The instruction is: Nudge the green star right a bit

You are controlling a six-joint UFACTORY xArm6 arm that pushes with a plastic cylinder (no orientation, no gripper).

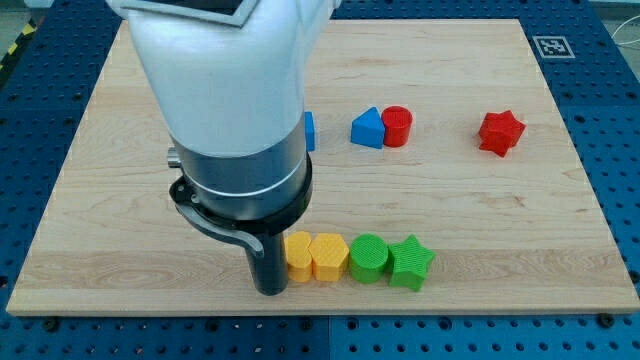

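The green star (411, 262) lies near the view's bottom, at the right end of a row of touching blocks. Left of it in the row are a green cylinder (369, 257), a yellow hexagon (329, 256) and another yellow block (299, 255). My tip (269, 289) rests on the board just left of the row, against the left yellow block. The arm's white and dark body (235, 110) hides the board behind it.
A blue block (309, 130) is partly hidden behind the arm. A blue triangle (367, 128) touches a red cylinder (397, 126) at the upper middle. A red star (500, 132) lies at the upper right. The wooden board (520, 230) sits on a blue perforated table.
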